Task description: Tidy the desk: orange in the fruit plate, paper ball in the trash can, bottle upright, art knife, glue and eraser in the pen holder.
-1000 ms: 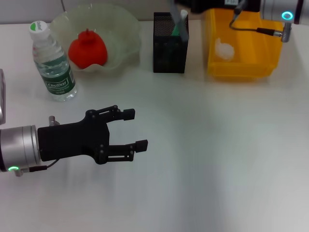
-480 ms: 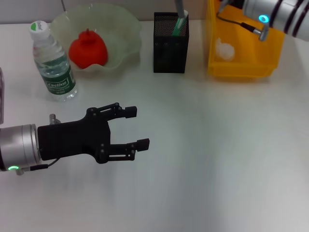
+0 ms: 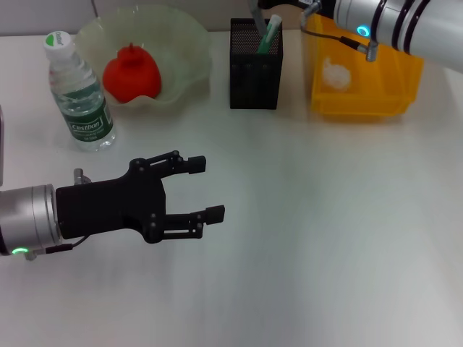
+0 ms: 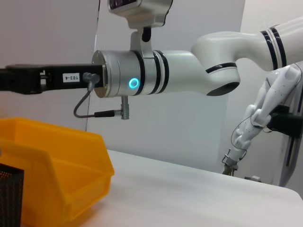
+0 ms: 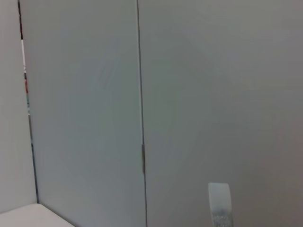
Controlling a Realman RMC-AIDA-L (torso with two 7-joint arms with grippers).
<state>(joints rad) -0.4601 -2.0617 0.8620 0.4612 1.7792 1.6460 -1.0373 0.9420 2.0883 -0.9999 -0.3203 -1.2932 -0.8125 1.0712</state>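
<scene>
A desk is seen from the robot's head cam, with most items already put away. The orange (image 3: 131, 74) is held in the pale-green fruit plate (image 3: 189, 43) at rear left. Just beside the plate, on its left, the bottle (image 3: 79, 94) is stood upright on the table (image 3: 325, 231), white cap on top, green label facing the cam. The black mesh pen holder (image 3: 254, 71) is placed at rear centre, betw. plate and bin; the mint-green art knife (image 3: 269, 36) is seen standing tilted inside it, white tip up. A grey stick next to the knife, prob. the glue (image 3: 255, 16), is only partly shown at the pic's top edge. The eraser cannot be made out. The paper ball (image 3: 336, 74) is lodged in the yellow trash can (image 3: 362, 101) at rear right; the can's wall is also caught in the left wrist view.

The left gripper (image 3: 210, 189) is held low over the bare table, front left, well apart from all items, its fingers spread wide w/ nothing betw. them. The right arm (image 3: 398, 25) is stretched across the rear right, above the trash can toward the pen holder; its gripper is cut off at the frame's top, so its state cannot be told. In the left wrist view the same arm is shown above the can. Mostly a grey wall is shown by the right wrist cam.
</scene>
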